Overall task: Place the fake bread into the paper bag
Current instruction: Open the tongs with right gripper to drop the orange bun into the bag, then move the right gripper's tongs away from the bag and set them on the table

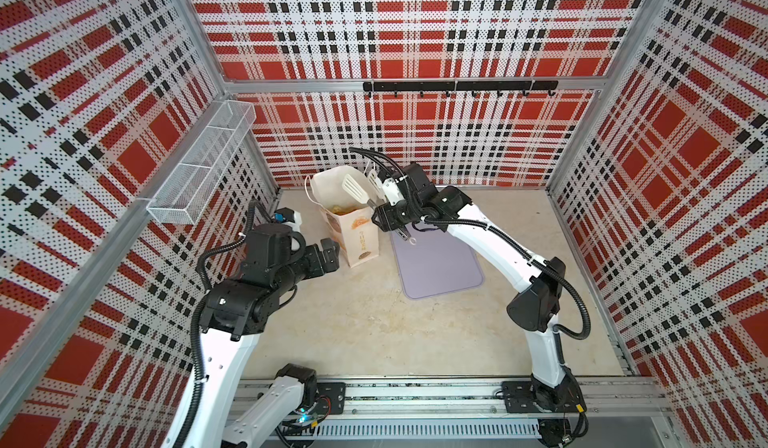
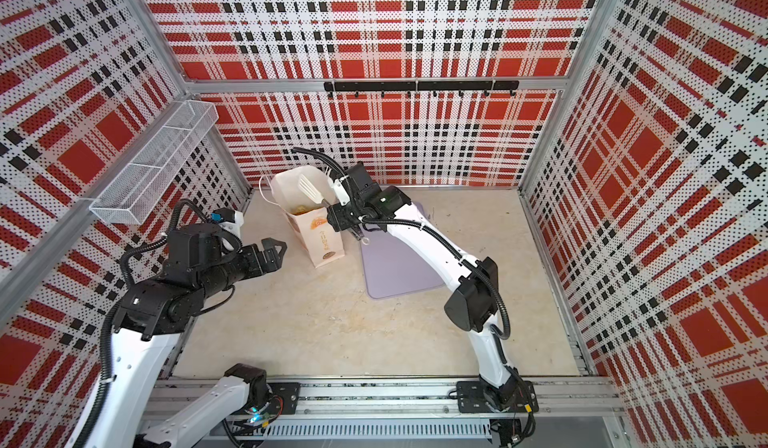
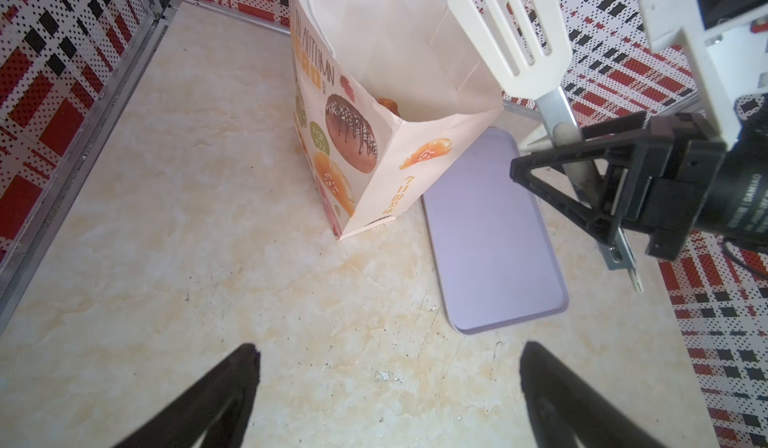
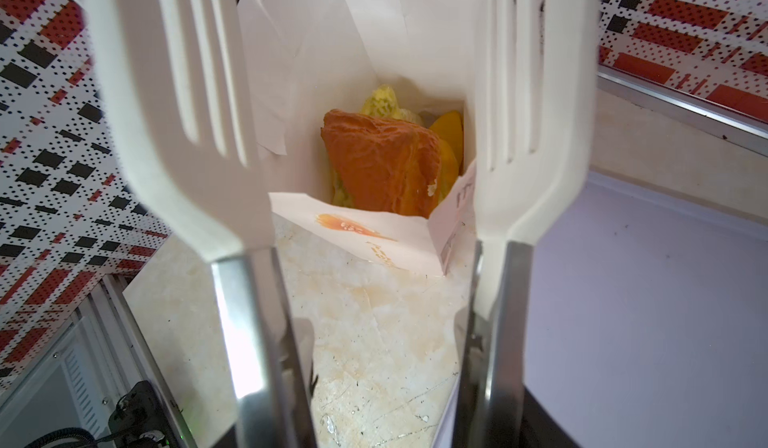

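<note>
Top views: see paper bag (image 1: 353, 234) upright toward back wall (image 1: 415, 134), just beside lilac tray (image 1: 440, 267); spot fake bread (image 1: 343, 208) only inside bag, none on tray or table (image 1: 353, 321). Note R arm (image 1: 490, 234) arched over tray, right gripper (image 1: 390, 217) clamped on tongs (image 1: 353, 188), blades raised at bag mouth; L arm (image 1: 232, 300) folded low, left gripper (image 2: 274, 250) near bag's side, not touching. L wrist view: confirms left gripper (image 3: 388, 348) spread wide, empty, above bare table; shows tong handles pinched in right gripper's jaws. R wrist view: looks down btwn tong blades, spread well apart, nothing caught; finds dark croissant (image 4: 382, 163) atop yellow pieces (image 4: 384, 97) deep in bag. Prob. light, stiff, glossy, so slippery: for any further pick, best pinched across thick middle w/ flat blades, gentle squeeze. Bag thin, tippy: keep blades off rim. Looks done or nearly so.
</note>
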Motion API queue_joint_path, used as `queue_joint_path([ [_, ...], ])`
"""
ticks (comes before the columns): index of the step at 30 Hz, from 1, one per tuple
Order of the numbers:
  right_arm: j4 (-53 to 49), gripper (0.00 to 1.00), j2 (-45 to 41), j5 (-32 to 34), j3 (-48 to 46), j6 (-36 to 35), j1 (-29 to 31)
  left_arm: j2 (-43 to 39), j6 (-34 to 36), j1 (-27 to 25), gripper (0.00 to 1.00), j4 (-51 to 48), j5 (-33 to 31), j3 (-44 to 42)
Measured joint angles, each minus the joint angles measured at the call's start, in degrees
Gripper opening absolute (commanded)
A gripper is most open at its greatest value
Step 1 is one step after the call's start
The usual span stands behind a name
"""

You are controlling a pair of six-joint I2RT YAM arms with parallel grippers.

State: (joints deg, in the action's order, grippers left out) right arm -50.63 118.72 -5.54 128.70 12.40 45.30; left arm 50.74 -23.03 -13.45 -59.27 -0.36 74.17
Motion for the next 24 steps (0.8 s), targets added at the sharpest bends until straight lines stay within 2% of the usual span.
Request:
queue_joint_path([
  [7, -0.87, 0.59, -6.93, 3.89, -2.93, -3.19, -0.39, -1.68, -0.74, 0.04, 0.99, 0.44, 0.68, -3.04],
  [13, 1.09, 0.6, -17.68, 6.05, -13.9, -4.96, -2.75, -1.62, -1.46, -0.61, 0.99, 0.96, 1.18, -5.11],
  [19, 1.7, 0.58, -22.12, 9.25, -21.97, -5.62, -6.05, -2.38, -2.01, -2.78, 0.99, 2.12, -0.9, -5.14],
  [24, 3.15, 0.58, -26.6, 12.81, -33.79, -5.4, -9.42, -2.75, -2.73, -6.23, 0.99, 3.08, -3.67, -6.78],
])
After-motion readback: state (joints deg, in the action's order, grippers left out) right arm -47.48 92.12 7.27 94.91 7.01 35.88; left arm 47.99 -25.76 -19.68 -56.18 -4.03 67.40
